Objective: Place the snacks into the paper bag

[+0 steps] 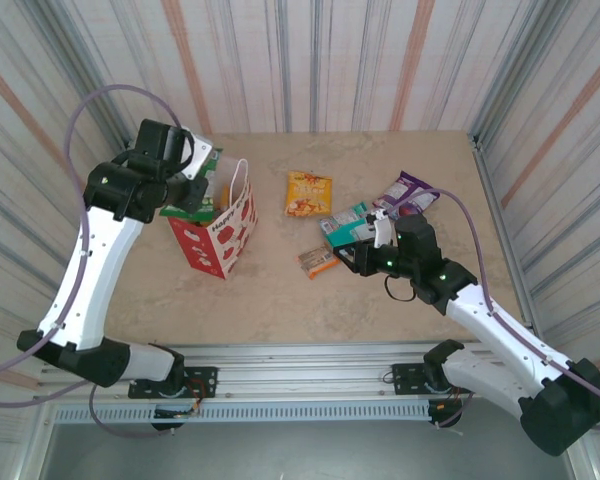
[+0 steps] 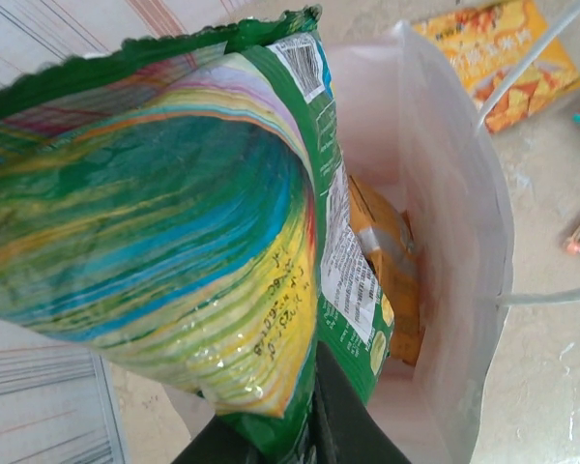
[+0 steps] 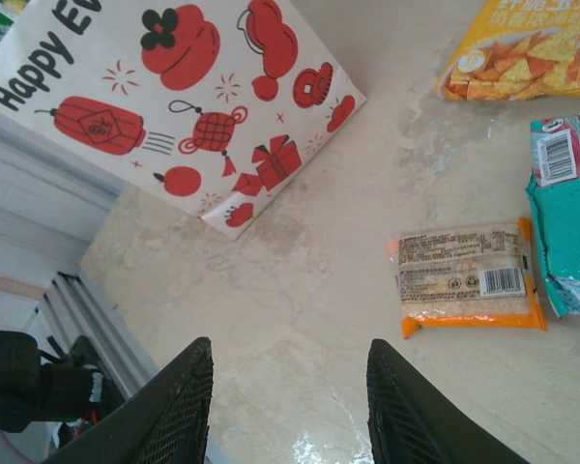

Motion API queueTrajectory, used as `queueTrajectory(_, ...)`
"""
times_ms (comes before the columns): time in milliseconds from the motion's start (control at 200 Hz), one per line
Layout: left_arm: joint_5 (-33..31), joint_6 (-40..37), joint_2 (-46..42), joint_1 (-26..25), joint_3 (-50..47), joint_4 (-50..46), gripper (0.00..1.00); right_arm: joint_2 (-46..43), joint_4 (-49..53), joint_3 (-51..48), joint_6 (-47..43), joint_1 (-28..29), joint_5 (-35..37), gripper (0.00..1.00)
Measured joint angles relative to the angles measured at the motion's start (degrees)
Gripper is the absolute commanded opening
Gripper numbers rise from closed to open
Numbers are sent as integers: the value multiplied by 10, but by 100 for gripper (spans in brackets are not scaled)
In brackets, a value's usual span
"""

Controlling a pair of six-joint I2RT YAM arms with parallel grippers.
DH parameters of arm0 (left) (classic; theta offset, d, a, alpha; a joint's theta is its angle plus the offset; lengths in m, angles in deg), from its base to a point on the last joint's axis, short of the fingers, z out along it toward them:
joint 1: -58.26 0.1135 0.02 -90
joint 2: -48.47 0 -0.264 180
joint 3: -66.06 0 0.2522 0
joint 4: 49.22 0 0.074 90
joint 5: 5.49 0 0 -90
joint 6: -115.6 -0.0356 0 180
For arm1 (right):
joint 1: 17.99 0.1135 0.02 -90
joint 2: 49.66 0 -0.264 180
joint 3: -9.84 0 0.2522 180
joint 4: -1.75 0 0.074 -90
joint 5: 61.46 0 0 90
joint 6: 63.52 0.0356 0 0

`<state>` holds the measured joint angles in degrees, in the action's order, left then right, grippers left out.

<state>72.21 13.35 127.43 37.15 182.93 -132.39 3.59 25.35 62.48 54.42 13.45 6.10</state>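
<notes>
— Four packets are lying loose on the table [image 1: 280, 300], all right of centre. The orange-yellow packet [image 1: 308, 193] is sitting farthest back and the purple packet [image 1: 408, 190] is off to its right. The teal packet [image 1: 345, 225] is lying nearer, and the small orange bar [image 1: 318, 262] is nearest of all.

— And the paper bag [image 1: 220, 235]?

— It is standing upright on the left side, mouth open, its red lantern prints showing in the right wrist view. One white loop handle [image 1: 242, 175] is sticking up at the far edge.

— What is the left gripper [image 2: 309, 425] doing?

— It is clamping the green packet [image 2: 174, 242] by one end and holding it right at the bag's open mouth, on the left side. The packet is leaning partly over the opening. An orange packet [image 2: 391, 261] is already sitting down inside, against the white wall.

— And the right gripper [image 3: 288, 353]?

— It is hovering over the table near the teal packet and the small bar. The bag is farther off to its left. Its fingers [image 3: 188, 406] are spread apart, and I am seeing nothing between them but bare tabletop.
</notes>
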Motion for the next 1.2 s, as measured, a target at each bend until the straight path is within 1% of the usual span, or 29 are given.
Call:
queueTrajectory(145, -11, -7, 22, 0, 1, -17, 1, 0, 5, 5, 0, 1, 2, 45)
queueTrajectory(180, -12, -9, 27, 0, 2, -20, 7, 0, 5, 6, 0, 1, 2, 46)
queueTrajectory(225, -13, -11, 33, 0, 3, -24, 20, 0, 5, 7, 0, 1, 4, 46)
queueTrajectory(245, -13, -13, 36, 0, 4, -26, 23, 0, 5, 7, 0, 1, 4, 46)
queueTrajectory(471, -24, -17, 55, -19, 55, -28, 45, 7, 18, 14, 1, 1, 20, 53)
queueTrajectory(661, -16, -5, 52, -50, 111, -26, 52, 21, 40, 27, 14, 0, 37, 56)
queueTrajectory(812, 27, 33, 33, -82, 112, -18, 56, 52, 66, 39, 35, -19, 47, 58)
queueTrajectory(947, 85, 74, -4, -109, 80, 18, 56, 93, 90, 39, 67, -59, 47, 60)
queueTrajectory(1027, 121, 100, -35, -122, 43, 54, 57, 117, 102, 39, 86, -86, 45, 60)
queueTrajectory(1142, 171, 124, -71, -133, -9, 102, 57, 148, 95, 31, 115, -130, 33, 60)
queueTrajectory(1197, 185, 128, -82, -139, -30, 122, 57, 158, 84, 18, 129, -152, 27, 60)
